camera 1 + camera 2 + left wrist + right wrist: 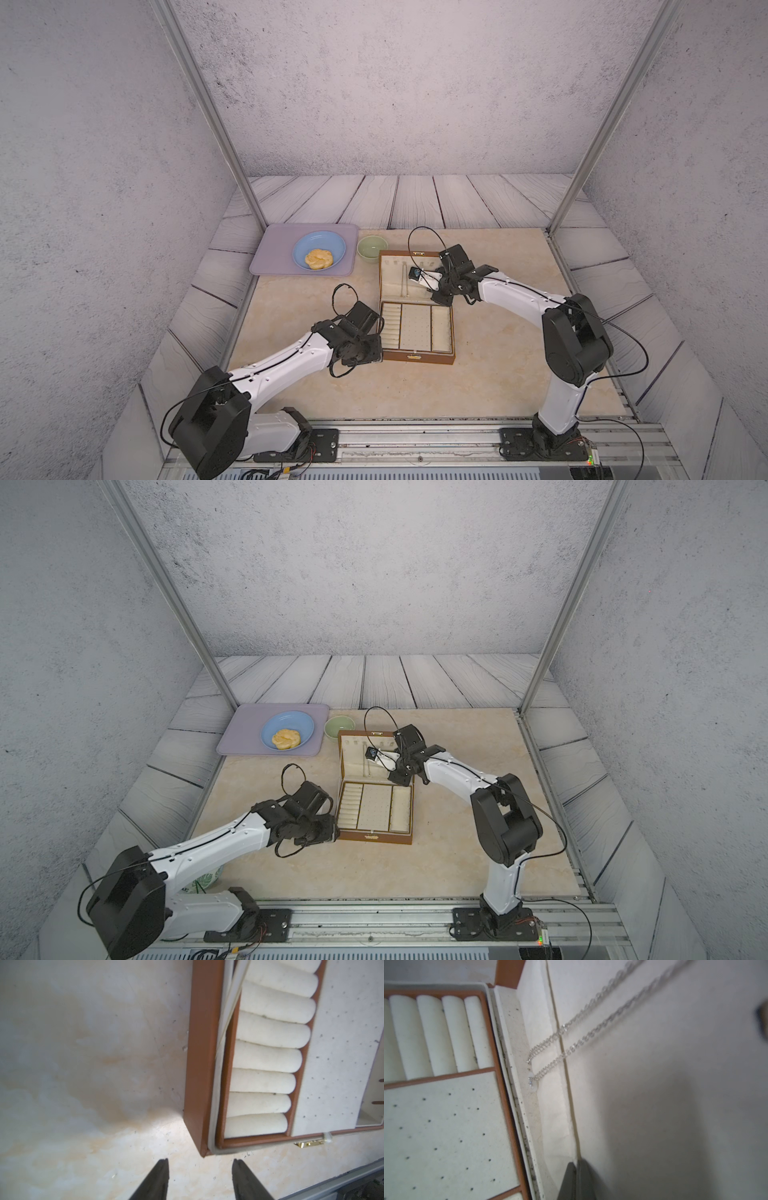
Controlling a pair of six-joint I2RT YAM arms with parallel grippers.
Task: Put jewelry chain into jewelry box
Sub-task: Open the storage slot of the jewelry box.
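The jewelry chain [564,1027] lay doubled on the open jewelry box's [417,357] lid lining, the right gripper [576,1163] pinched shut on the edge of the lid's lining pocket, the left gripper [200,1162] half-open holding nothing; placing looked unfinished, moving the left gripper in to the box the likely next call.

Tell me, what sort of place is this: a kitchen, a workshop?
Probably a robot test booth, not a home. A left arm and right arm are bolted to a metal rail, metal posts frame plain wall panels, and a jewelry box sits open on the table.
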